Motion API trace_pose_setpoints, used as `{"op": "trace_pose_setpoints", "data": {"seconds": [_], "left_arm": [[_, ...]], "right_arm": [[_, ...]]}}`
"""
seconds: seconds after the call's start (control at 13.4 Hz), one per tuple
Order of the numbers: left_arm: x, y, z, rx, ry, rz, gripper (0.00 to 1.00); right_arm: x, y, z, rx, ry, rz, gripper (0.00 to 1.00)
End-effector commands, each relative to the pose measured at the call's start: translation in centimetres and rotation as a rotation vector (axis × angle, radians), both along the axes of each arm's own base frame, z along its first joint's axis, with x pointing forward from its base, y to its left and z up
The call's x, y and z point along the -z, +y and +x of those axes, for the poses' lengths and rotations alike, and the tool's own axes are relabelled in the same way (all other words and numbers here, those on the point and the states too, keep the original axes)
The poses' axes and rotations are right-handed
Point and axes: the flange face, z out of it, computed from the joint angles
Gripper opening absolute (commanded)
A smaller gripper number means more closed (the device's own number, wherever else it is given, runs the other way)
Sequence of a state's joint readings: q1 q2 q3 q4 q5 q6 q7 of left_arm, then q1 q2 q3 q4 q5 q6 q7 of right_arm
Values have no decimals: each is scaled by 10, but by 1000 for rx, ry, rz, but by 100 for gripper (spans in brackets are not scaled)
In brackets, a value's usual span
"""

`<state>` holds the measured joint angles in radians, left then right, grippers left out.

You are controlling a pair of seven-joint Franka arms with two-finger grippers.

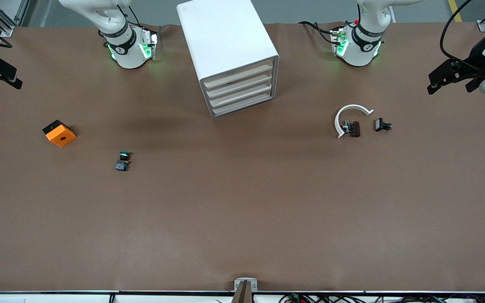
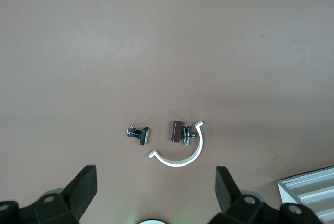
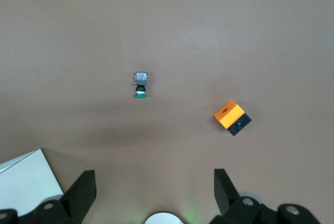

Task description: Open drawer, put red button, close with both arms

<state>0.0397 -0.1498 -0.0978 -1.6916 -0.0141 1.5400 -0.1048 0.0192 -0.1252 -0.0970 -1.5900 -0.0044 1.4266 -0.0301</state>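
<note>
Two large white jointed arms [image 1: 364, 38] wait, raised over the table's ends. The left gripper [image 2: 155, 187] and the right gripper [image 3: 154, 185] both have their fingers spread wide and hold nothing. The white four-drawer cabinet [image 1: 225, 38] stands shut between the bases. The orange cube [image 1: 59, 133] and the green-capped button [image 1: 122, 161] lie toward the right arm's end. A small dark-red part with a metal end [image 2: 177, 130], seemingly the red button, lies inside a white open ring [image 2: 180, 158], well apart from the left gripper and beside a black clip [image 2: 140, 134].
</note>
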Motion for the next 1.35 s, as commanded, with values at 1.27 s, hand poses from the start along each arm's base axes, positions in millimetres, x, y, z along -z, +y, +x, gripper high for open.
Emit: {"op": "trace_pose_setpoints", "data": {"seconds": [1.27], "left_arm": [[-7, 0, 8, -31, 32, 50, 100]], "right_arm": [[-4, -1, 0, -6, 1, -15, 100]]}}
